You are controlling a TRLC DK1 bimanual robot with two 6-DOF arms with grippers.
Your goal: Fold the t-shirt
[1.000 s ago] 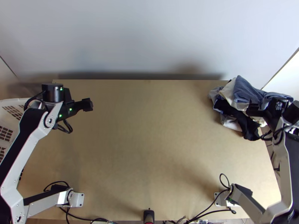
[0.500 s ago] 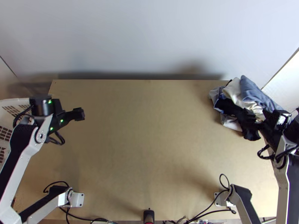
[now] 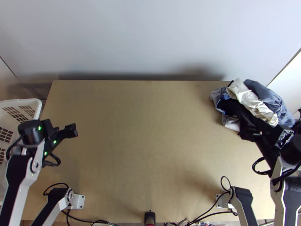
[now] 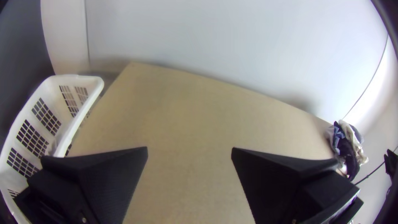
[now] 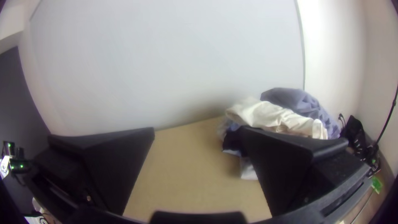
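T-shirt not singled out from bunched clothes (image 3: 250, 101), far right of table (image 3: 150, 132); folding undone. Left claw (image 4: 190, 150), right claw (image 5: 198, 130) gaping, empty.

Left gripper (image 3: 72, 130), fingers spread wide; right gripper (image 3: 246, 128), fingers likewise spread; the two well apart

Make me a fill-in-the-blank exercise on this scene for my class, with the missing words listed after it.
The basket beside the left edge of the table is ____ in colour. Bunched garments lie at the far ____ corner of the table. The left end effector is not shut but ____.

Missing words: white; right; open.
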